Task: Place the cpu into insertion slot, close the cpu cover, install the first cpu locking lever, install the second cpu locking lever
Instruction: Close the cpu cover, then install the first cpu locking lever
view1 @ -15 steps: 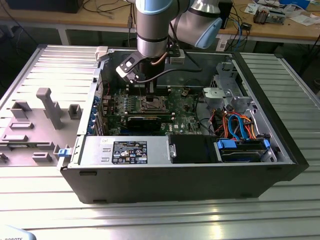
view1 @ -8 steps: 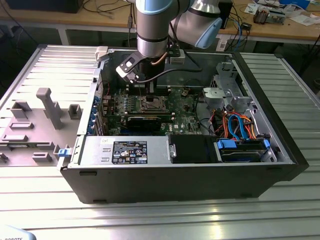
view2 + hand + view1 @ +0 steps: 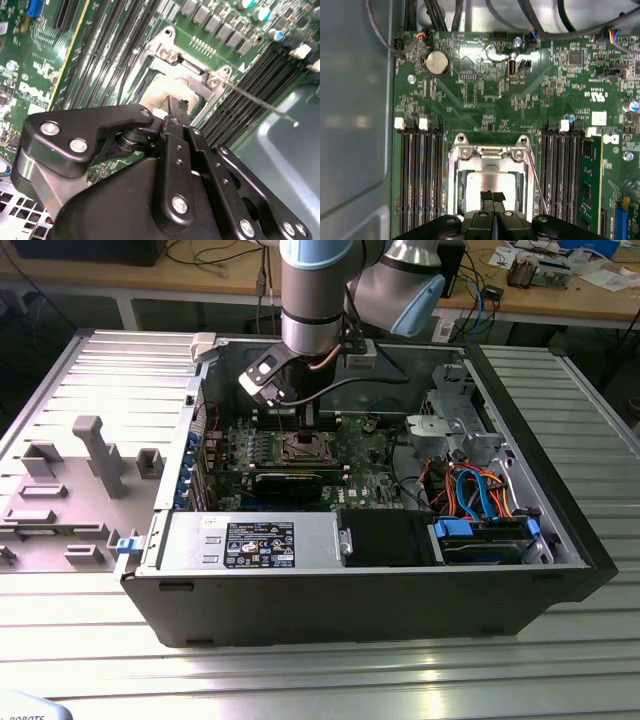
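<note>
pincer: pincer point(image 3: 492, 196) is hanging low inside the case point(image 3: 350, 600), fingers pressed together with nothing between them
cpu: cpu point(image 3: 487, 181) is lying flat directly beneath the tips, dull silver top facing up; whether the tips are touching it I cannot tell
slot: slot point(image 3: 300, 448) is sitting straight under the pincer, holding the chip
cover: cover point(image 3: 492, 161) seems to be lying down around the chip, its hinge bar just ahead of the tips
lever: a thin lever point(image 3: 538, 182) is running just beside the pincer, along one edge of the cover; in the second wrist view its free end point(image 3: 295, 123) is sticking out over the memory slots point(image 3: 250, 70), so it looks unlatched
stage: judging by this, chip seated, cover lowered, levers open; the lever step is likely the one in hand
doing it well: probably best working with the joined tips as a pusher, bearing on the rod near its free end, pressing down before sliding sideways under its hook
watch: tips are risking scraping the chip top or snagging the memory slots flanking the pincer
</note>
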Controlling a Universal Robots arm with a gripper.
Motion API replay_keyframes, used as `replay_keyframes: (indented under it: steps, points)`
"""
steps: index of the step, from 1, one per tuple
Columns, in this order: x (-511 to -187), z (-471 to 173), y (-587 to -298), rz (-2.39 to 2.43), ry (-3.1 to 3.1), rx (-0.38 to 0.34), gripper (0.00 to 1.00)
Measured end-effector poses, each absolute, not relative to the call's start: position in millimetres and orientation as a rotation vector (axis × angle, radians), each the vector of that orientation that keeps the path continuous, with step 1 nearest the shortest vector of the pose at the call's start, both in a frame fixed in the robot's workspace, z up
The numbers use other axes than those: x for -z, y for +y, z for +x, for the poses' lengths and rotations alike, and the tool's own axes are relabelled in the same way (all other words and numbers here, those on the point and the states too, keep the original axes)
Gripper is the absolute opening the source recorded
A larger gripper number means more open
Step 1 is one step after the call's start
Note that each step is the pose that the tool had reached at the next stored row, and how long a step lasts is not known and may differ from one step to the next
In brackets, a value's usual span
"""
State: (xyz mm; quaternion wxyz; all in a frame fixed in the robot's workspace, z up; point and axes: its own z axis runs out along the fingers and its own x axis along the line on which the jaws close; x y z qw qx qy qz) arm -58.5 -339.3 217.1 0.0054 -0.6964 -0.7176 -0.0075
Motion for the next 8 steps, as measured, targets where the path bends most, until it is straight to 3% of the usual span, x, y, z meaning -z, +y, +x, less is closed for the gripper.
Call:
replay_keyframes:
  steps: [8]
  points:
    - [-217.0, -57.1, -339.4, -2.18, -2.247, 0.023, 0.11]
